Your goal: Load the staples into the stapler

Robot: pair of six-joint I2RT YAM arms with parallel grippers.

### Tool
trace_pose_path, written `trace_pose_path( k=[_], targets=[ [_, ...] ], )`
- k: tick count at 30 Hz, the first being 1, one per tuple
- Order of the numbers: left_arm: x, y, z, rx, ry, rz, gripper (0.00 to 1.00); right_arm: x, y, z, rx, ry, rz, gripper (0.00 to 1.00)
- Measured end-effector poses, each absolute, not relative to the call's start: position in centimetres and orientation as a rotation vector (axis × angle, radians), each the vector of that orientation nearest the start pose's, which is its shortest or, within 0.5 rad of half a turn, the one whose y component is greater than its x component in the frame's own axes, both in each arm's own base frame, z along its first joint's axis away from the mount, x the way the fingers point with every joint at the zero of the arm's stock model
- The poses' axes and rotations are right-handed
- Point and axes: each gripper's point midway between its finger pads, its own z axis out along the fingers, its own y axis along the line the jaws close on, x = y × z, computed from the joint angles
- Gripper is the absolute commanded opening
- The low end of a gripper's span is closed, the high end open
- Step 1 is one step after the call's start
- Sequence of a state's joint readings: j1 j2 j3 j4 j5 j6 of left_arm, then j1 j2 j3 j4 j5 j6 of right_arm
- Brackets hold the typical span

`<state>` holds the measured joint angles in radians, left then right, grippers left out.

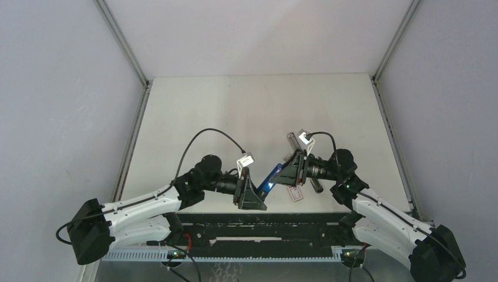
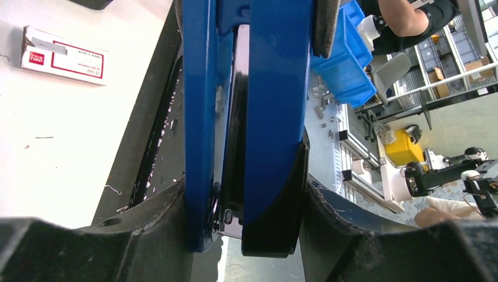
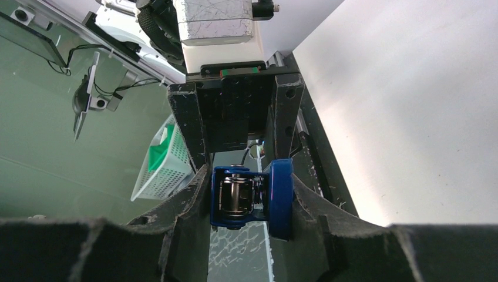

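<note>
While both grippers were clamped on the blue stapler (image 1: 271, 175), neither was free to fetch staples. Nearest us, the left gripper (image 2: 242, 197) stood partly closed around the black-tipped end and the right gripper (image 3: 249, 197) pinched the other end. The stapler hung above the table (image 1: 246, 111), its long axis running lower left to upper right at frame centre. To the right of it the staples box (image 1: 295, 194) lay flat on the table, just beneath the right gripper. We judged that arm the nearer.
</note>
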<state>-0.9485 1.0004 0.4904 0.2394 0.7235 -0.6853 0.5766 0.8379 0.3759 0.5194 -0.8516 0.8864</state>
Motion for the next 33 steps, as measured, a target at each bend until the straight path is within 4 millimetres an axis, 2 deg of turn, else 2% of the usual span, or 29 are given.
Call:
trace_pose_path(
  k=[1,2,4,5,7,11,15,18,23,31,33],
  targets=[
    [6.1,-31.7,18.7,0.878,2.001,-1.7,0.48,13.1,26.8,23.7,-0.532,1.76,1.729,0.0],
    [6.2,-31.7,18.6,0.88,2.002,-1.687,0.72,13.2,26.8,23.6,-0.529,1.763,1.725,0.0],
    [6.8,-31.6,18.4,0.878,2.022,-1.622,0.93,13.4,26.8,23.4,-0.517,1.776,1.714,0.0],
    [7.4,-31.5,18.3,0.871,2.03,-1.569,0.97,13.8,26.8,23.3,-0.496,1.788,1.696,0.0],
    [8.9,-31.4,18.3,0.839,2.039,-1.455,0.98,14.9,26.7,22.5,-0.424,1.846,1.639,0.0],
    [11.8,-30.7,18.7,0.776,2.012,-1.253,0.93,17.0,26.4,20.1,-0.268,1.976,1.529,0.0],
    [13.1,-30.9,18.6,0.783,2.006,-1.145,0.86,18.1,25.8,17.2,-0.148,2.099,1.428,0.0],
    [14.0,-31.5,17.3,0.818,2.046,-1.037,0.79,18.6,25.4,16.1,-0.097,2.144,1.379,0.0],
    [14.3,-32.0,15.4,0.878,2.092,-0.934,0.63,18.9,25.3,15.6,-0.072,2.158,1.35,0.0],
    [15.0,-32.3,13.8,0.924,2.123,-0.836,0.62,18.9,25.2,15.3,-0.063,2.172,1.34,0.0],
    [15.1,-32.4,13.3,0.937,2.133,-0.819,0.51,18.9,25.2,15.3,-0.062,2.172,1.34,0.0]
  ],
)
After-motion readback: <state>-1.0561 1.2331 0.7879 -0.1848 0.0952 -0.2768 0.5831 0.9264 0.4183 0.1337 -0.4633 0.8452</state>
